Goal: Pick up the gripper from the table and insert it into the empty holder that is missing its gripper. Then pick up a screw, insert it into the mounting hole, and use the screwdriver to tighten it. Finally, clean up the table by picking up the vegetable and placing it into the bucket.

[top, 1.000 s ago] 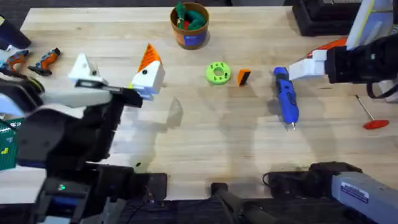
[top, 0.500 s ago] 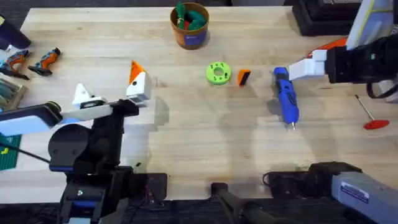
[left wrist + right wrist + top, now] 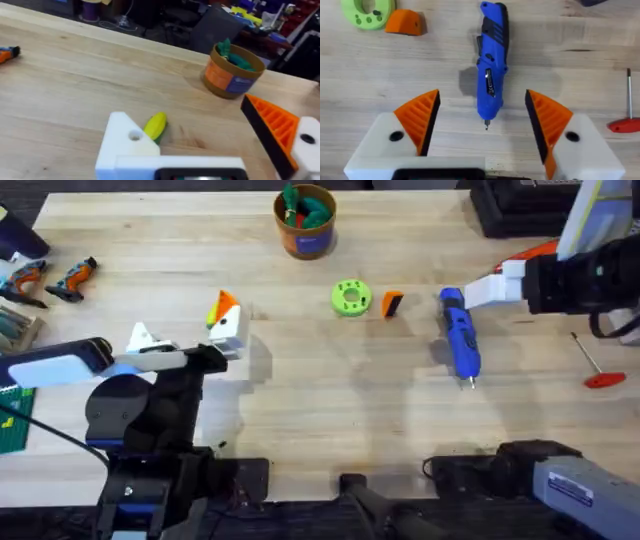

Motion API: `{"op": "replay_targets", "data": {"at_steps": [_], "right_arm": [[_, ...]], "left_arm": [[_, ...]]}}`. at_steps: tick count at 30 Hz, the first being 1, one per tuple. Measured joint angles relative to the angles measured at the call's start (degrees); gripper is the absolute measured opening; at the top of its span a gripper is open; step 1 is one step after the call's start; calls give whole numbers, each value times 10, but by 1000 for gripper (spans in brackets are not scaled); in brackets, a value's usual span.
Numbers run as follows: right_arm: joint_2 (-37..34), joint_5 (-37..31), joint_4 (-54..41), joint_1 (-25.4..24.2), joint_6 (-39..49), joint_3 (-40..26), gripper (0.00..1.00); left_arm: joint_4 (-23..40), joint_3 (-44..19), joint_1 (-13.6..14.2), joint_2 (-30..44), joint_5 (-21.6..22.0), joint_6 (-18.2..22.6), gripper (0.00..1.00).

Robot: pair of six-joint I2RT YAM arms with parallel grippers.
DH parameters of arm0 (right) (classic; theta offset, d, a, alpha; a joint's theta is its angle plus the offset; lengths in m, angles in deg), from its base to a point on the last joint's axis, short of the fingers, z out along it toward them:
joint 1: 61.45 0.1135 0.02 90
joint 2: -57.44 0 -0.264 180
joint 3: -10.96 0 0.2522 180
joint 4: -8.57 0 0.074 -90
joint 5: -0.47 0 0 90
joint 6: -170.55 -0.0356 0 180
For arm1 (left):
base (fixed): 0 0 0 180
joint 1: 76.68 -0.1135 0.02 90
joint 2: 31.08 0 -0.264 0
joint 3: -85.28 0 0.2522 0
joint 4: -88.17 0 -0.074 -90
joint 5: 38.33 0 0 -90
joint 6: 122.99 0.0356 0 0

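Screwdriver [image 3: 460, 335] is lying flat on the surface [image 3: 360, 410], long axis roughly 12-to-6 overhead, with the bit pointing toward 6, and the right hand [image 3: 482, 127] hangs over it, orange pads [image 3: 420, 117] spread apart either side of the bit end. Loose gripper [image 3: 392, 303] sits just at 3 o'clock of the green disc [image 3: 350, 297], bucket [image 3: 305, 220] up at 12. Left hand [image 3: 185, 340] is open at 9, bare holder [image 3: 125, 145] on one side, the vegetable [image 3: 155, 125] right past it, angled.
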Motion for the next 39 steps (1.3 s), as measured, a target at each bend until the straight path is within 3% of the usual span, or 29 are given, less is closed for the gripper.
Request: {"op": "replay_targets", "data": {"at_steps": [4, 9, 17, 23, 31, 39], "right_arm": [[0, 0, 0, 0, 0, 0, 983], [0, 0, 0, 0, 0, 0, 983], [0, 0, 0, 0, 0, 0, 983], [0, 0, 0, 0, 0, 0, 982], [0, 0, 0, 0, 0, 0, 983], [0, 0, 0, 0, 0, 0, 982]], "left_arm": [[-2, 0, 0, 0, -59, 20, 985], [-11, 0, 0, 0, -173, 53, 985], [-14, -1, 0, 0, -362, 72, 986], [-3, -2, 0, 0, -478, 153, 986], [2, -2, 0, 0, -530, 170, 986], [2, -2, 0, 0, -538, 169, 986]]}}
